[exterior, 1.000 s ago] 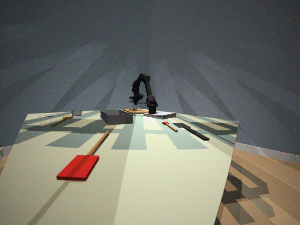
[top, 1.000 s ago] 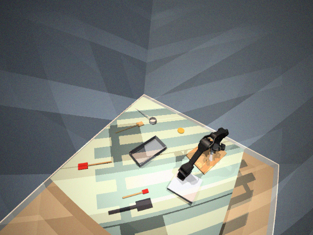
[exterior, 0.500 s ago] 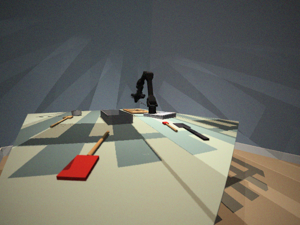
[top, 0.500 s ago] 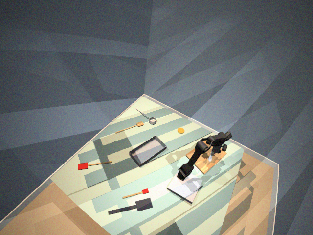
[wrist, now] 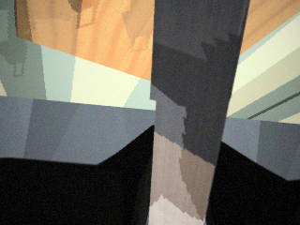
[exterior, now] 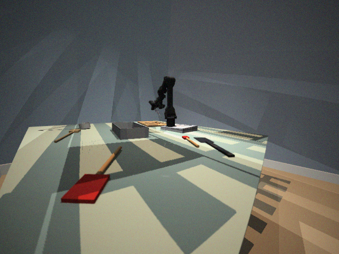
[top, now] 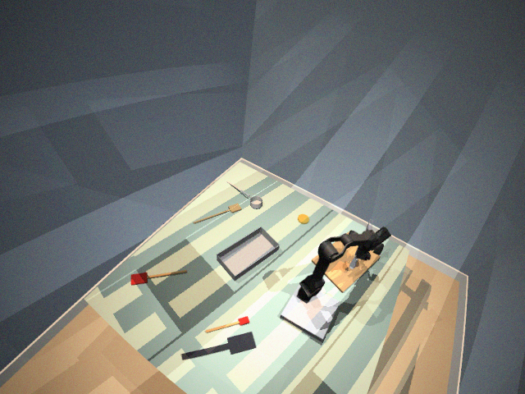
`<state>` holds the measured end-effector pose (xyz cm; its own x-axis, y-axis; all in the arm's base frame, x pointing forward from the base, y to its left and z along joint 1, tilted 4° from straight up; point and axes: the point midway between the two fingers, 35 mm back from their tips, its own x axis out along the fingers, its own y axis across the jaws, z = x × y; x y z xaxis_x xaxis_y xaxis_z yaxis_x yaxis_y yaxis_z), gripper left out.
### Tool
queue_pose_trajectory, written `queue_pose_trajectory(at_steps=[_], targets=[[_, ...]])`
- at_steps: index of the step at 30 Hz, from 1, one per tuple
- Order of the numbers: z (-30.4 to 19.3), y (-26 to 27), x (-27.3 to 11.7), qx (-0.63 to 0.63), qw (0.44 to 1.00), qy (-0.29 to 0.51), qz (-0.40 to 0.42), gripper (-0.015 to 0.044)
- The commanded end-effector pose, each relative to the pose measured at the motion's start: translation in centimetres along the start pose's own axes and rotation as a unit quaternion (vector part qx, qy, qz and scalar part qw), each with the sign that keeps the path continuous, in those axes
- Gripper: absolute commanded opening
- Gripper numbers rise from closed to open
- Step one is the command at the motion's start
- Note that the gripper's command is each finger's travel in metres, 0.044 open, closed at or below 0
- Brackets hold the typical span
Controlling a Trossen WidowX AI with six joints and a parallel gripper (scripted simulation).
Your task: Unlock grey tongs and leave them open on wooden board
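Note:
My gripper point(top: 363, 256) point(exterior: 155, 107) point(wrist: 175, 134) is shut on the grey tongs point(exterior: 158, 112) point(wrist: 199, 56) and holds them in the air above the wooden board point(top: 341, 283) point(exterior: 145, 123) point(wrist: 110, 44). In the exterior view the tongs slant steeply, with one end hanging down toward the arm's base. In the wrist view they run as one grey strip between the black fingers. Whether their arms are spread or locked together cannot be told. The grey roasting tin point(top: 225, 268) point(exterior: 138, 133) stands apart from the board, with nothing across it.
The arm stands on a white base slab point(top: 303, 318) point(exterior: 188, 127) beside the board. A black turner point(top: 241, 342) point(exterior: 219, 148), a small red spatula point(top: 244, 321), a large red spatula point(top: 139, 278) point(exterior: 86, 188), a wooden spatula point(top: 234, 208), a grey ladle point(top: 256, 203) and an orange disc point(top: 303, 218) lie around.

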<state>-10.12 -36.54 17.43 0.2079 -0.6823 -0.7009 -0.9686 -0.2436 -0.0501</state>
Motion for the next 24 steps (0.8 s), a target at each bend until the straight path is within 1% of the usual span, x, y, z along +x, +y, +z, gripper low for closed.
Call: queue_pose_trajectory(at_steps=[1,9,24], targets=[[-0.4,-0.3,-1.2,-0.006,0.999,0.042,-0.001,-0.0150],[-0.6,-0.9,-3.3,-0.027,0.992,0.119,-0.001,-0.0150],[-0.6,-0.9,-3.3,-0.027,0.992,0.121,-0.001,-0.0150]])
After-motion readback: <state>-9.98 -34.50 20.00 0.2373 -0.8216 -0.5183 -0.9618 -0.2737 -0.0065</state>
